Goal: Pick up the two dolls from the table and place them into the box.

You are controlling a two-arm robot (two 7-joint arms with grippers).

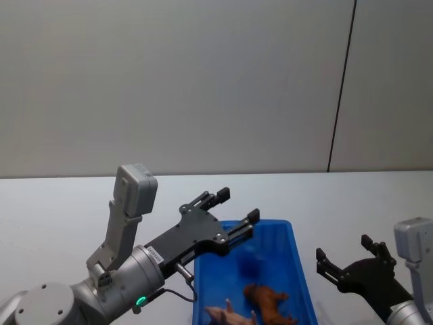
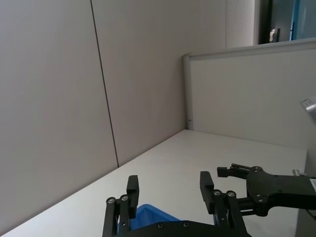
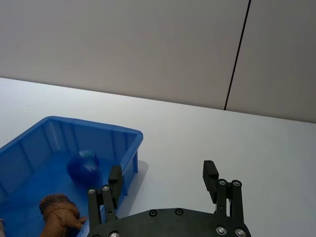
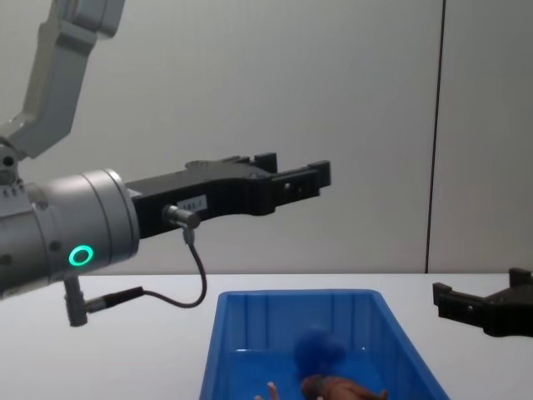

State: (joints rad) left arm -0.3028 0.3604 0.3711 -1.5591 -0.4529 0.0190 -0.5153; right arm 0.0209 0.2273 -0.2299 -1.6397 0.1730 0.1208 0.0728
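Nearest the robot, at the near end of the blue box (image 1: 298, 271), the brown shaggy animal doll (image 1: 267, 301) lies on the floor of the bin, with a pale pink figure (image 1: 226, 315) just beside it toward the box's left wall. A little farther in, the dark blue round-headed doll (image 3: 84, 165) shows as a blur inside the box, apparently just dropped or not yet settled. The box itself sits on the white table (image 1: 54, 210), near its front edge.

Above the box's far left corner hangs the left gripper (image 1: 230, 210), raised well clear of the rim, its fingers spread and holding nothing. Off the box's right wall, the right gripper (image 1: 348, 261) hovers low over the table, likewise released and empty.

Both dolls look to be in the box already, so the placing step seems finished. What likely remains is only to draw both arms back from the bin; no further grasp seems needed. Beyond the table's far edge stands a plain grey wall (image 1: 203, 81).
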